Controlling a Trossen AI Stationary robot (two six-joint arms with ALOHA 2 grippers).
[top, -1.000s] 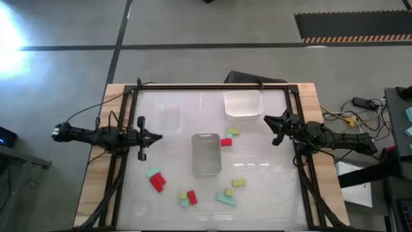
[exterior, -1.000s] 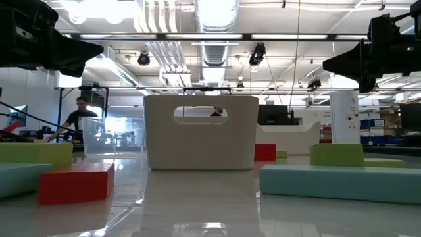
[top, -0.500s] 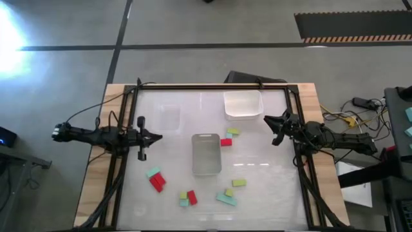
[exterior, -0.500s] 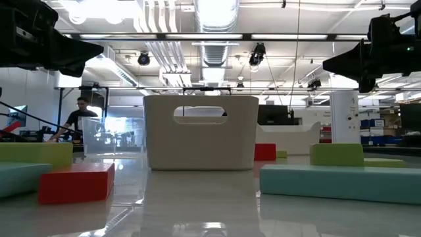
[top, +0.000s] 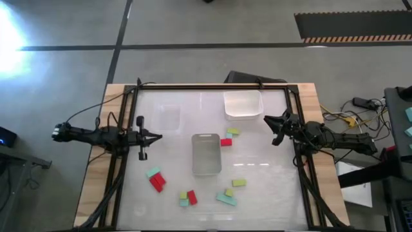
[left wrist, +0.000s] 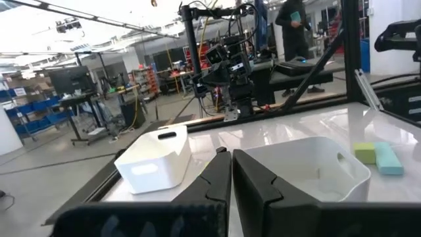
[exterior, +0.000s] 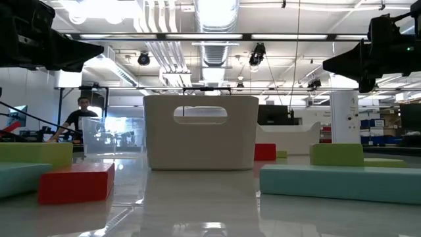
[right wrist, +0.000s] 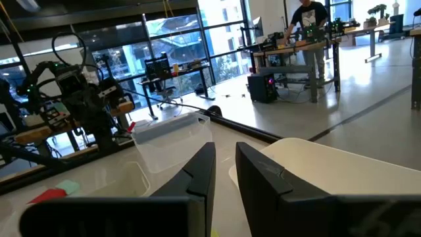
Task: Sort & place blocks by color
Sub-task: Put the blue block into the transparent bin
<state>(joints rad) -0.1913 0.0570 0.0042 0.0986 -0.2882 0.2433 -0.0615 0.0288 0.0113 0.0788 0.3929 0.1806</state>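
Note:
The blocks lie flat on the white table top. In the high view a red block (top: 226, 142) and a yellow-green one (top: 232, 131) sit right of the centre tray. A teal block (top: 153, 173) and a red one (top: 157, 183) lie near left. Several more, red (top: 192, 197), teal (top: 226, 199) and yellow-green (top: 239, 183), lie along the near side. My left gripper (top: 158, 136) (left wrist: 227, 157) hovers shut over the table's left side. My right gripper (top: 270, 130) (right wrist: 225, 151) hovers over the right side, its fingers a narrow gap apart. Both are held above the table and far from every block.
A grey tray (top: 206, 154) stands mid-table, a clear tub (top: 168, 118) far left and a white bin (top: 243, 104) far right. A black frame (top: 212, 86) rims the table. In the low view a person (exterior: 79, 118) stands at a bench well beyond it.

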